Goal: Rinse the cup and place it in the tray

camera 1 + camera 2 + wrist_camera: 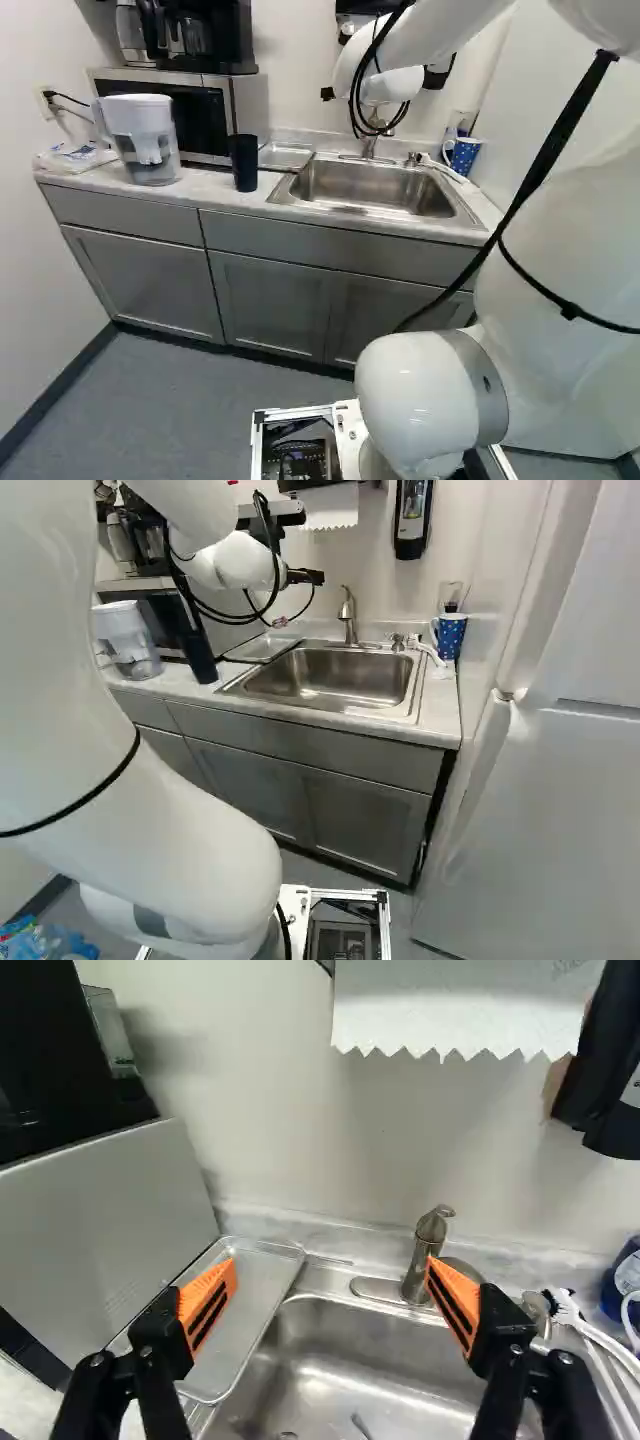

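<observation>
While the arm (215,515) leans out over the counter, the pitcher (145,140) stands at the left of the left base view, with a plastic bag (75,157) beside it and the microwave (245,105) behind. On top of the microwave I see a coffee maker (200,35). The dark cup (245,162) is upright on the surface (210,180), in front of the microwave and between the pitcher and the tray (268,1285). That tray lies right beside the sink (375,205), close along the microwave's side.

At the sink's other end, a blue dotted mug (450,635) stands by the wall, a clear glass (450,595) behind it and a white-handled brush (600,1340) near it. Which of the two is meant for rinsing, I can't tell. The faucet (425,1245) rises at the sink's back edge, a soap pump (398,642) next to it. Paper towel (465,1010) hangs on the wall above, with a black dispenser (411,520) to one side, and loose cables (372,75) loop down from the arm.

As for the hand (303,577), it's up above the sink area. In the wrist view the hand (330,1293) has its orange pads (208,1305) spread wide apart, nothing gripped between them.
</observation>
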### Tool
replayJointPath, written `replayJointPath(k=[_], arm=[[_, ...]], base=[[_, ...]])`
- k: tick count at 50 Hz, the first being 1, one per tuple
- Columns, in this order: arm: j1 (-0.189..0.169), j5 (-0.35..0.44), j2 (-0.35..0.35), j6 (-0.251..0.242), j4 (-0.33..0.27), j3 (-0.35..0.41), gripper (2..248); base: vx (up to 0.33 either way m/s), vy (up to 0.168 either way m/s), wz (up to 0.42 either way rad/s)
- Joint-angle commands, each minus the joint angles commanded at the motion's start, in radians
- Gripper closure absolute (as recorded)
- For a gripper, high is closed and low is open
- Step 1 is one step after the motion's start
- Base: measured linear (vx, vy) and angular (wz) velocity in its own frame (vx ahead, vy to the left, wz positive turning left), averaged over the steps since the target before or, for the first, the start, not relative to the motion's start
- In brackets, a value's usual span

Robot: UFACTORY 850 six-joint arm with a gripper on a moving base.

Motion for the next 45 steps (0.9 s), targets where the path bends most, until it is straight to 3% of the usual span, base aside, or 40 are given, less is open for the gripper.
replayJointPath(k=[23, 45], arm=[[-0.012, -0.002, -0.058, 0.0, 0.0, -0.09, 3], [-0.032, -0.063, -0.123, 0.0, 0.0, -0.159, 3]], base=[[0.0, 0.0, 0.0], [0.0, 0.0, 0.0]])
